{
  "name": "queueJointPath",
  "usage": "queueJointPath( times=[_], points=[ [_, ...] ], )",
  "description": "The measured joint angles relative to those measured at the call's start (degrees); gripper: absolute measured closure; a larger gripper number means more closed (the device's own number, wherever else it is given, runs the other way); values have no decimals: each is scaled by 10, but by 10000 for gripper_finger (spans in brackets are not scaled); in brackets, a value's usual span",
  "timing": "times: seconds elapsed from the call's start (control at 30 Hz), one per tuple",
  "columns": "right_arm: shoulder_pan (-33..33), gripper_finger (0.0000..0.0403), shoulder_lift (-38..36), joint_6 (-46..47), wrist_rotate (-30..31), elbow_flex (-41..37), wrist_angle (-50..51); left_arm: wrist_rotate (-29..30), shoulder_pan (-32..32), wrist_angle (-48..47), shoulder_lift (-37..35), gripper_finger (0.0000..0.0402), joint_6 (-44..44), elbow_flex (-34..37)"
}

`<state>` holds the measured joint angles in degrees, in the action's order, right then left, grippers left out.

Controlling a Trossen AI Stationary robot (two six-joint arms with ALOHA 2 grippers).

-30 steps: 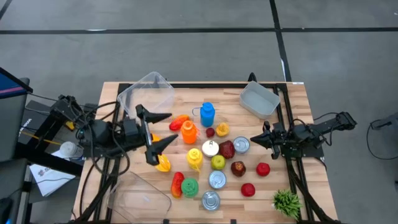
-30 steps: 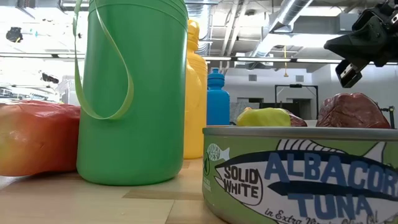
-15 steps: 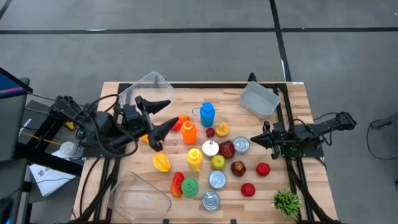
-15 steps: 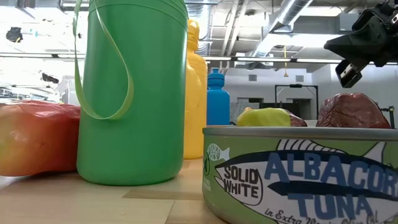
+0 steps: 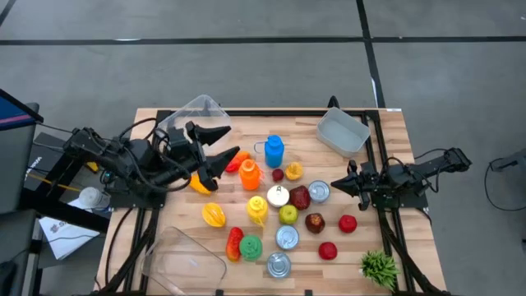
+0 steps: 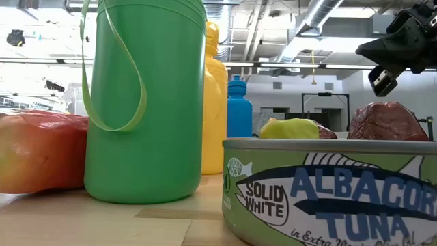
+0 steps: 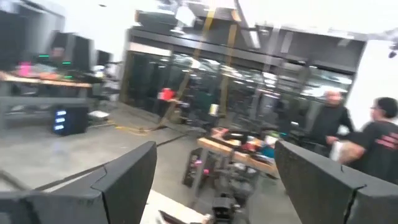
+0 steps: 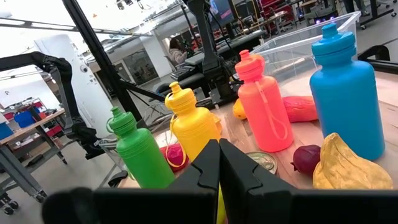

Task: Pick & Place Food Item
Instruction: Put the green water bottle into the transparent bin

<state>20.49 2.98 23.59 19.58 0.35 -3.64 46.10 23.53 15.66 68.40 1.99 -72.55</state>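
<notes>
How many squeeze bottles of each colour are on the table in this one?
Blue bottle: 1
Orange bottle: 1
Yellow bottle: 1
Green bottle: 1
Total: 4

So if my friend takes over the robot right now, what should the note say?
Left gripper: open, empty, raised over the table's left side near the clear bin.
Right gripper: shut, empty, waiting beside the cans.
Food and bottles: clustered mid-table, including the yellow pepper, orange bottle and blue bottle.
Done: no food in either the clear bin or the small tray.
Left: pick a food item and place it.
</notes>
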Motion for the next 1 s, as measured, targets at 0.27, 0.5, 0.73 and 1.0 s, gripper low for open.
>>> queueJointPath(
  times=[0.27,0.5,0.73,1.0],
  points=[
    [0,403,0,0,0,0,0,-175,-18,21,0,86,34,0],
    [0,403,0,0,0,0,0,-301,-21,61,3,86,46,-1],
    [0,403,0,0,0,0,0,-280,-10,-194,22,86,83,-74],
    [0,403,0,0,0,0,0,-281,27,-420,55,86,96,-120]
  ],
)
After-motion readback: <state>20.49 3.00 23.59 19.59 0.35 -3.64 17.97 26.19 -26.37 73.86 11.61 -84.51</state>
